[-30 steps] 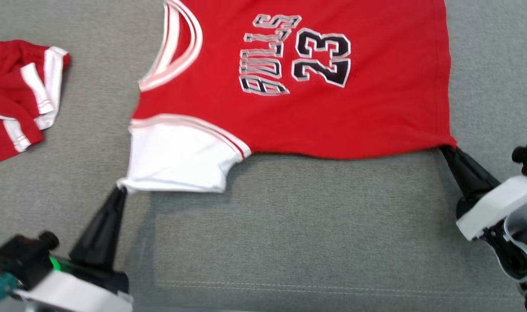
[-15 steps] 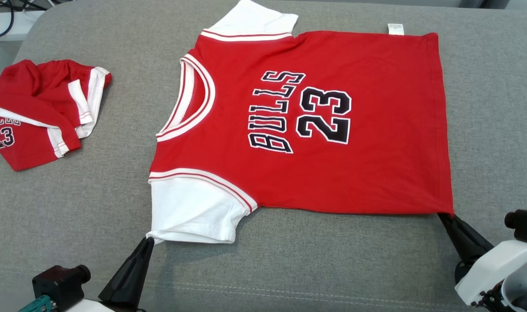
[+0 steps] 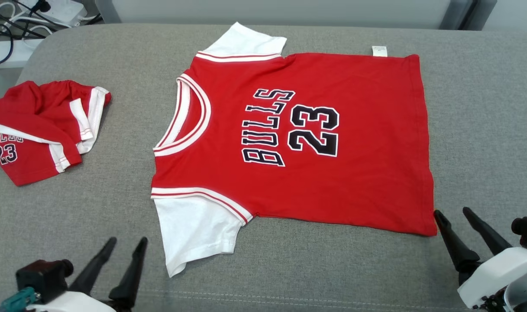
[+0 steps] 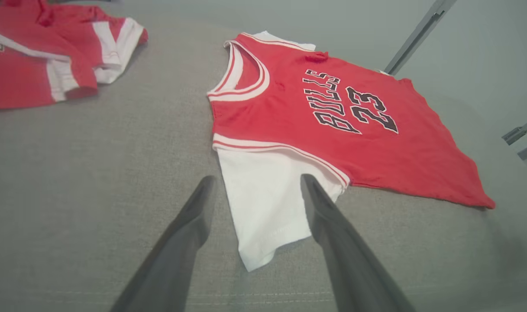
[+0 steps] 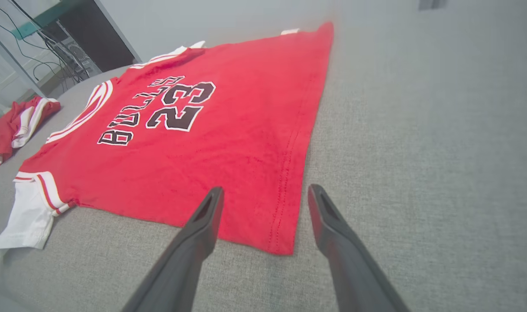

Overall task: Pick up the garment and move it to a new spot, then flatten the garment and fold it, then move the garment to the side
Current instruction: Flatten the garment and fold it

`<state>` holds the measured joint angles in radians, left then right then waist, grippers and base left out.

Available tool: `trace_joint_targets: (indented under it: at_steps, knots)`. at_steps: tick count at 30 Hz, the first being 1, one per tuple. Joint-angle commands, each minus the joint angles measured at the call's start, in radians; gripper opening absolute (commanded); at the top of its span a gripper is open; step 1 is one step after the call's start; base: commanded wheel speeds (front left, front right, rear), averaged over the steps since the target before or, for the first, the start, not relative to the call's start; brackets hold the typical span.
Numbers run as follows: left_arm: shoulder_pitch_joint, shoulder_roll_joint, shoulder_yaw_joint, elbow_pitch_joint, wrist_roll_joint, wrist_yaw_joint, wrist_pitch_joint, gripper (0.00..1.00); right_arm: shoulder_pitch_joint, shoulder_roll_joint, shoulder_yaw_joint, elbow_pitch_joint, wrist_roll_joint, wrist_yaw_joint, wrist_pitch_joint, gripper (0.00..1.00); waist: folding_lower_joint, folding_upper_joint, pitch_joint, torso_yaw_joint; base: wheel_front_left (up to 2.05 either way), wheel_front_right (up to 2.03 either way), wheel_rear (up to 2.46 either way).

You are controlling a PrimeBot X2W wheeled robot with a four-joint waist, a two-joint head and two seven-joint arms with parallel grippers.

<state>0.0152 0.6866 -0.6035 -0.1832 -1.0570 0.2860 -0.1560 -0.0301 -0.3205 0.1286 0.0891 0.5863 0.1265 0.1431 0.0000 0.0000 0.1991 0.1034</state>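
on the grey cushion (image 3: 289, 268) the red garment (image 3: 341, 173) lies flat. beside its white sleeve the left gripper (image 3: 128, 239) holds its fingers apart; the right gripper (image 3: 451, 211), fingers also apart, sits by the hem corner. a crumpled red jersey (image 3: 38, 130) lies well apart.

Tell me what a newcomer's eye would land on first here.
The red shirt printed BULLS 23, spread flat in the middle of the grey cushion, grabs the eye first. A second red garment lies crumpled at the far left. The left end effector stands open by the white sleeve, and the right end effector is open by the hem corner.
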Motion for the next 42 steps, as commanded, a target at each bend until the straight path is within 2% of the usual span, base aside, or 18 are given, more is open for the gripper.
trace_joint_targets:
  at_steps: [1, 3, 5, 8, 12, 17, 24, 33, 38, 42]
  knots:
    - [-0.040, 0.058, 0.072, -0.043, 0.042, 0.037, -0.035, 1.00, 0.004, -0.015, -0.007, -0.046, -0.031, 0.004, -0.047, 1.00, 0.0000, 0.0000, -0.023, -0.006, 0.00, 0.00, 0.00]
    - [-0.059, 0.063, 0.109, -0.055, 0.064, 0.075, -0.055, 1.00, 0.001, 0.000, -0.028, -0.063, -0.062, 0.004, -0.092, 1.00, 0.0000, 0.0000, -0.040, -0.010, 0.00, 0.00, 0.00]
    - [-0.091, 0.061, 0.136, -0.063, 0.085, 0.095, -0.068, 1.00, -0.008, 0.019, -0.045, -0.076, -0.103, 0.004, -0.136, 1.00, 0.0000, 0.0000, -0.057, -0.015, 0.00, 0.00, 0.00]
    - [-0.131, 0.042, 0.161, -0.060, 0.106, 0.104, -0.082, 1.00, -0.024, 0.041, -0.056, -0.085, -0.144, 0.004, -0.183, 1.00, 0.0000, 0.0000, -0.073, -0.022, 0.00, 0.00, 0.00]
    - [-0.213, -0.018, 0.177, 0.003, 0.162, 0.095, -0.098, 1.00, -0.058, 0.080, -0.056, -0.081, -0.219, 0.004, -0.249, 1.00, 0.0000, 0.0000, -0.101, -0.039, 0.00, 0.00, 0.00]
    - [-0.275, -0.105, 0.183, 0.134, 0.232, 0.040, -0.105, 1.00, -0.081, 0.122, -0.049, -0.045, -0.281, 0.004, -0.317, 1.00, 0.0000, 0.0000, -0.130, -0.048, 0.00, 0.00, 0.00]
    - [-0.223, -0.210, 0.330, 0.253, 0.408, -0.025, -0.105, 1.00, -0.065, 0.159, -0.069, 0.040, -0.346, 0.004, -0.373, 1.00, 0.0000, 0.0000, -0.155, -0.054, 0.00, 0.00, 0.00]
    - [-0.036, -0.314, 0.503, 0.235, 0.542, -0.147, -0.106, 1.00, 0.006, 0.188, -0.089, 0.084, -0.376, 0.004, -0.395, 1.00, 0.0000, 0.0000, -0.197, -0.035, 0.00, 0.00, 0.00]
    - [0.024, -0.354, 0.535, 0.227, 0.578, -0.196, -0.106, 1.00, 0.045, 0.198, -0.090, 0.070, -0.387, 0.004, -0.396, 1.00, 0.0000, 0.0000, -0.210, -0.020, 0.00, 0.00, 0.00]
    - [0.042, -0.374, 0.533, 0.231, 0.602, -0.217, -0.106, 1.00, 0.075, 0.208, -0.092, 0.038, -0.394, 0.004, -0.392, 1.00, 0.0000, 0.0000, -0.219, -0.015, 0.00, 0.00, 0.00]
